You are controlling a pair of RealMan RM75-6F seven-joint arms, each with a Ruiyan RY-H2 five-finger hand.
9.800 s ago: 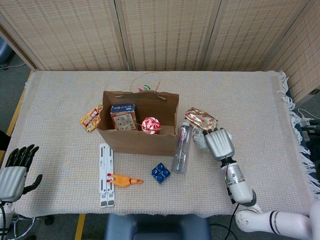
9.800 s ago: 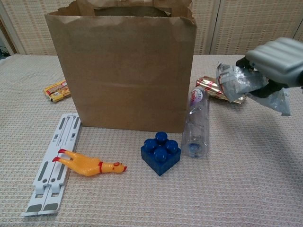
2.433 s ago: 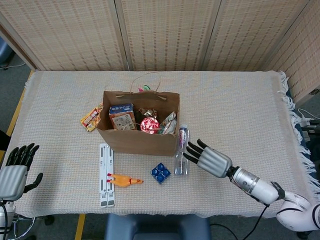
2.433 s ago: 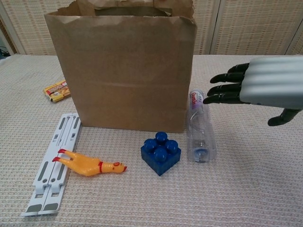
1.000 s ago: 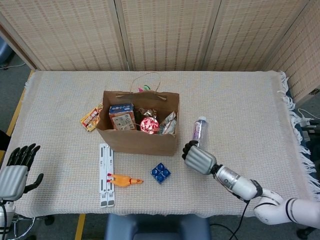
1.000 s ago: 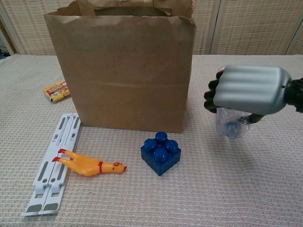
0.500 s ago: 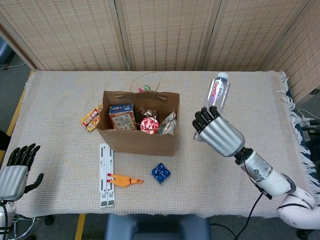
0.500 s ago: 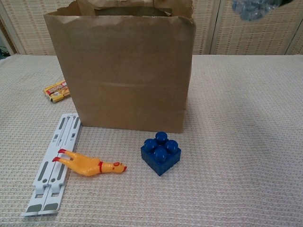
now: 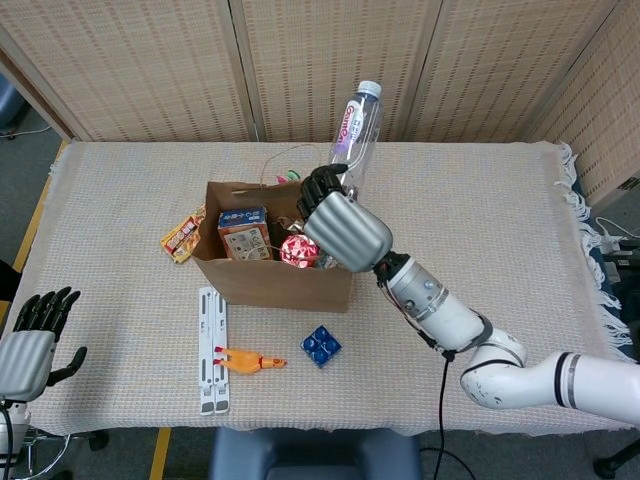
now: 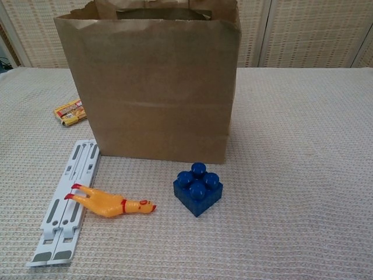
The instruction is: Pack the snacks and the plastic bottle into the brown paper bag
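The robot's right hand [image 9: 340, 228] grips a clear plastic bottle [image 9: 356, 130] by its lower part and holds it nearly upright, white cap uppermost, above the right side of the open brown paper bag [image 9: 275, 275]. The right arm reaches in from the lower right of the head view, forearm angled up and to the left, the back of the hand facing the camera and its dark fingers [image 9: 322, 182] wrapped around the bottle. Inside the bag sit a blue and orange snack box [image 9: 245, 232], a round red-wrapped snack [image 9: 299, 250] and other wrapped snacks partly hidden by the hand. A yellow and red snack packet [image 9: 182, 236] lies on the worktop [image 9: 500, 220] just beside the bag's left wall. In front of the bag lie a white folding stand [image 10: 63, 209], a yellow rubber chicken [image 10: 111, 203] across it, and a blue building block [image 10: 197, 188]. The left hand [image 9: 28, 345] hovers over the worktop's left edge, empty, fingers pointing up and slightly spread.
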